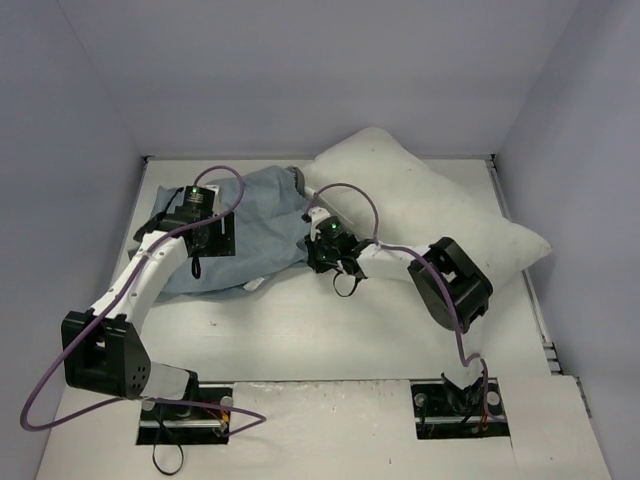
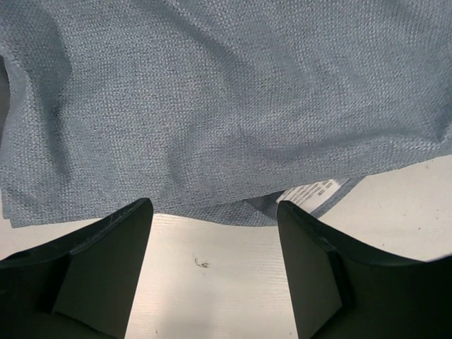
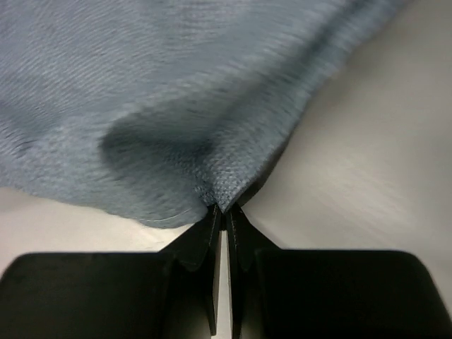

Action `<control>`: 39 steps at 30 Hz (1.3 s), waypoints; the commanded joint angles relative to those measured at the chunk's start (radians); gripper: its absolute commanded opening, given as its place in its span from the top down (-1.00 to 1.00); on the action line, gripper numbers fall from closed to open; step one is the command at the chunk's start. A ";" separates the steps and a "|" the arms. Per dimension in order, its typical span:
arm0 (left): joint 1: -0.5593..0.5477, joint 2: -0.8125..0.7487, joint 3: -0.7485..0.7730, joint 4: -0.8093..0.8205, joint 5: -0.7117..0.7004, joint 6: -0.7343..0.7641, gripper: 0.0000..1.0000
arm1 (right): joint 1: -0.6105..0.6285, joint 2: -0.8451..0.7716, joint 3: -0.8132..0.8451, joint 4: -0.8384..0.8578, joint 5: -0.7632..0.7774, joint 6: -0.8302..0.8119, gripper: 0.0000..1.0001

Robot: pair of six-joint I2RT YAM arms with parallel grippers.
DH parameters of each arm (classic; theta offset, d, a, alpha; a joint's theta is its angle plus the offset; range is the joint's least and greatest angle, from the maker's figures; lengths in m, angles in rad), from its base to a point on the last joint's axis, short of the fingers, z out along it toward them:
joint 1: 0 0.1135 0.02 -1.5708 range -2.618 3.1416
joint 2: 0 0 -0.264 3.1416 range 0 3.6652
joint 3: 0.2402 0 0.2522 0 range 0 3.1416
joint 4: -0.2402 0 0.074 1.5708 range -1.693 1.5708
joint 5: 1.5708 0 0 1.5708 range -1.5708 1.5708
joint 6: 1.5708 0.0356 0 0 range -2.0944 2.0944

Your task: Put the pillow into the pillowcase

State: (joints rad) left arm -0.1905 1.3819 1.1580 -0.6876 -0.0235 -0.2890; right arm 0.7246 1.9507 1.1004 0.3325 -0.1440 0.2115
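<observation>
Slanting rear-left to near-right, pillow [image 1: 430, 205] abuts the pillowcase [image 1: 255, 225].

pillowcase [image 3: 141, 106] blurred in right wrist view, its white label [image 2: 314, 191] half tucked under, print unreadable

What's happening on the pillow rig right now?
Two arms are working the pillowcase, which lies pale blue-grey side up on the table. The right tool is shut, pinching an edge of the fabric. The left tool is open at another edge of it, gripping nothing. The pillow lies at the back right, not yet inside.
</observation>
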 commanded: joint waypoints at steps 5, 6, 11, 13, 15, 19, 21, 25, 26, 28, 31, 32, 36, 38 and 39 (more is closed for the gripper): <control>-0.003 -0.026 0.045 0.003 -0.007 0.031 -0.35 | -0.180 -0.209 0.064 -0.028 0.083 -0.128 1.00; -0.007 -0.018 0.049 0.003 0.000 0.028 -0.34 | -0.186 -0.210 0.085 -0.048 0.098 -0.148 1.00; -0.084 0.068 0.103 0.013 0.023 0.076 -0.34 | -0.220 -0.161 0.170 -0.107 0.101 -0.202 1.00; -0.116 0.107 0.115 0.019 0.017 0.117 -0.35 | -0.225 -0.153 0.170 -0.108 0.087 -0.201 1.00; -0.153 0.141 0.115 0.049 0.023 0.139 -0.35 | -0.226 -0.151 0.161 -0.110 0.057 -0.201 1.00; -0.187 0.183 0.101 0.105 0.131 0.191 -0.35 | -0.226 -0.154 0.138 -0.112 0.029 -0.192 1.00; -0.210 0.196 0.085 0.135 0.166 0.203 -0.35 | -0.228 -0.154 0.133 -0.112 0.011 -0.189 1.00; -0.217 0.209 0.049 0.218 0.258 0.209 -0.34 | -0.226 -0.153 0.118 -0.110 -0.014 -0.182 1.00; -0.217 0.215 0.045 0.246 0.270 0.212 -0.34 | -0.226 -0.153 0.116 -0.112 -0.016 -0.179 1.00; -0.219 0.258 0.057 0.246 0.292 0.218 -0.34 | -0.228 -0.154 0.110 -0.112 -0.012 -0.181 1.00; -0.219 0.315 0.071 0.247 0.321 0.218 -0.34 | -0.228 -0.154 0.104 -0.110 -0.006 -0.187 1.00; -0.221 0.324 0.075 0.250 0.330 0.217 -0.34 | -0.228 -0.154 0.101 -0.112 -0.005 -0.189 1.00; -0.237 0.380 0.081 0.263 0.338 0.220 -0.35 | -0.229 -0.156 0.089 -0.110 -0.006 -0.187 1.00; -0.244 0.400 0.086 0.270 0.314 0.217 -0.32 | -0.229 -0.154 0.084 -0.110 -0.009 -0.187 1.00; -0.244 0.411 0.086 0.275 0.313 0.215 -0.29 | -0.228 -0.153 0.081 -0.110 -0.009 -0.185 1.00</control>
State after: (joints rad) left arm -0.4213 1.8114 1.1954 -0.4633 0.2787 -0.0883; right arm 0.4984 1.8233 1.1847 0.1898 -0.1421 0.0303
